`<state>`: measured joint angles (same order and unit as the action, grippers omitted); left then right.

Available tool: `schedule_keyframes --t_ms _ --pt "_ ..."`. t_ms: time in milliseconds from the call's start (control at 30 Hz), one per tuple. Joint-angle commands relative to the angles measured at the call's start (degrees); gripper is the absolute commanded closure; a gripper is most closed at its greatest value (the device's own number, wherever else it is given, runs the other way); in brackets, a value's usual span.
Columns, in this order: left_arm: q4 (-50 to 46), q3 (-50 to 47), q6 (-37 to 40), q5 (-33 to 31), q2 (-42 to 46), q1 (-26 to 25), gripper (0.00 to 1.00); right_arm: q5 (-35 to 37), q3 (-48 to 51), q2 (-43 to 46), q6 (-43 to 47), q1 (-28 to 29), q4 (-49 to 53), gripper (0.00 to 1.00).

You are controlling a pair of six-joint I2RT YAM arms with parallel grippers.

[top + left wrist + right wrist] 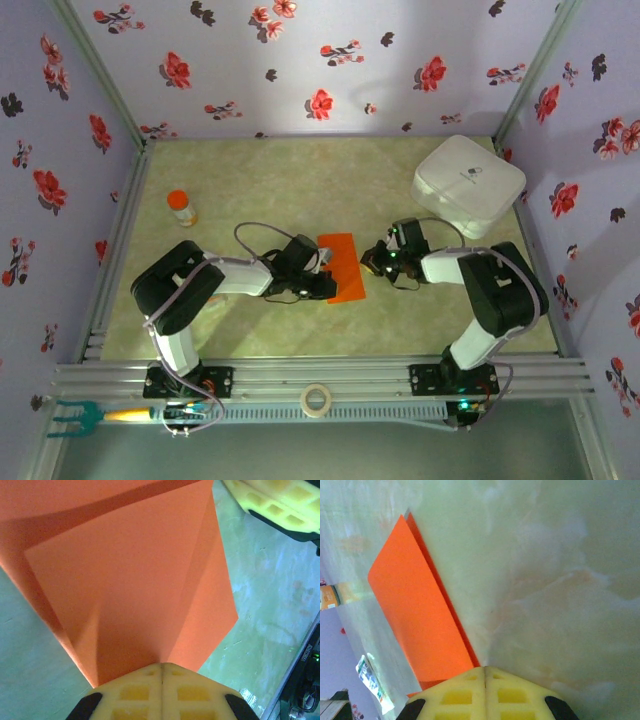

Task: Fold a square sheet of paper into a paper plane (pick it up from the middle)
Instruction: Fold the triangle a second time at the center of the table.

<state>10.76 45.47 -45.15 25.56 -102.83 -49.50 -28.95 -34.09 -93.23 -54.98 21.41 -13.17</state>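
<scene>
Marbled table (300, 190); left end effector (161, 669) pinching orange paper (130, 580); right end effector (485, 671) closed.

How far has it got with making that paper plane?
Early on. Done: the orange sheet is folded over into a narrow rectangle, two layers showing at its edge, with some creases. In hand: the left fingers and right fingers, both closed, sit at its opposite sides. Still to do: no pointed nose or wings yet.
</scene>
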Motion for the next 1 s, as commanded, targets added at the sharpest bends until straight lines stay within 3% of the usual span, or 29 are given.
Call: schedule_keyframes --t_ms 0,167,367,467,967 --pt "-4.8 -1.4 -0.1 -1.9 0.4 0.0 1.0 0.8 0.0 5.5 1.3 0.9 3.0 0.96" --pt "-8.9 1.8 1.7 -3.1 3.3 0.0 0.96 2.2 1.4 9.4 2.0 2.9 7.2 0.93" --pt "-13.7 7.1 4.6 -4.6 5.2 0.3 0.82 4.0 4.1 13.0 0.5 5.4 8.1 0.9" --pt "-15.6 9.1 6.1 -4.7 4.6 0.9 0.79 4.6 4.9 14.4 -0.3 6.3 8.5 0.88" --pt "-17.7 13.4 8.9 -3.0 -3.2 3.0 0.81 5.9 6.8 18.7 -1.6 7.9 11.0 0.76"
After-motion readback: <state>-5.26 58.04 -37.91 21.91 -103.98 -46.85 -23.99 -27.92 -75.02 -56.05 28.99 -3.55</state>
